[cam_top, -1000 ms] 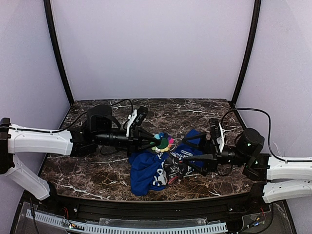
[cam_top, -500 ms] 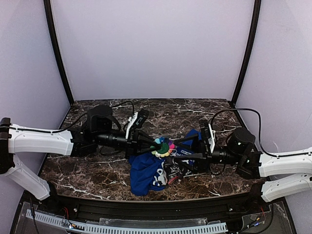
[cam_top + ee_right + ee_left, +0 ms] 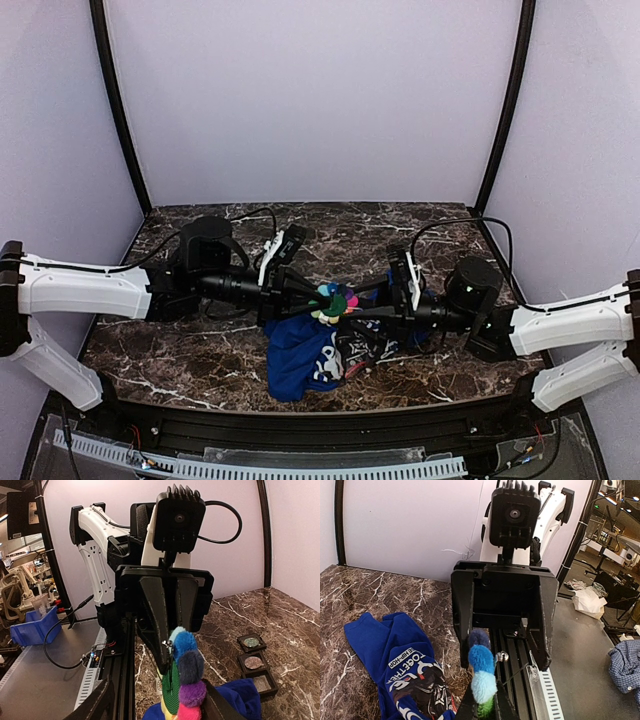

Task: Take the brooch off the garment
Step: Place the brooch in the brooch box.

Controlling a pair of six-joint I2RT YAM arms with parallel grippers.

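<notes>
The brooch (image 3: 332, 297) is a small round pin ringed with coloured pompoms, held in the air over the top edge of the blue printed garment (image 3: 300, 352). My left gripper (image 3: 316, 296) is shut on it from the left. In the left wrist view the brooch (image 3: 483, 669) stands between my left fingers (image 3: 484, 702). My right gripper (image 3: 354, 302) is open, with its fingers on either side of the brooch. In the right wrist view the brooch (image 3: 186, 679) sits between the spread right fingers (image 3: 160, 687). I cannot tell whether the pin is still stuck in the cloth.
The garment lies crumpled on the marble table (image 3: 200, 340), also seen in the left wrist view (image 3: 395, 660) and the right wrist view (image 3: 242, 695). Three small dark square trays (image 3: 253, 662) stand in a row beside the cloth.
My right gripper has moved left across the garment until its open fingers flank the brooch. My left gripper has kept hold of the brooch and stayed in about the same place.
</notes>
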